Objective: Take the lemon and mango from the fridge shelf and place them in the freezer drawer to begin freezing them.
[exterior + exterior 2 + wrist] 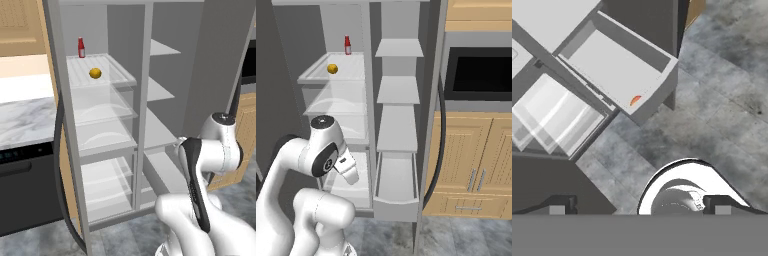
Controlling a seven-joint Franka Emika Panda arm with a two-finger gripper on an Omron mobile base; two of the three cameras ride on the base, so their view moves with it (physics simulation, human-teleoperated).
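Note:
The lemon (95, 73) (332, 68) lies on the ribbed fridge shelf (112, 70) (351, 71), high in the left compartment. The freezer drawer (396, 189) (619, 67) stands pulled out at the bottom right of the fridge. An orange-red sliver of the mango (635, 100) shows inside the drawer at its front wall, mostly hidden by that wall. My gripper (640, 208) hangs well above the floor in front of the drawer, looking down at it. Its fingertips (560, 207) stand wide apart, open and with nothing between them.
A red bottle (81, 47) (347, 45) stands at the back of the ribbed shelf. Clear curved bins (102, 112) sit below it, grey shelves (398, 90) to the right. Wooden cabinets (476, 160) and a dark oven (481, 72) flank the open fridge door; a marble counter (25, 120) lies left.

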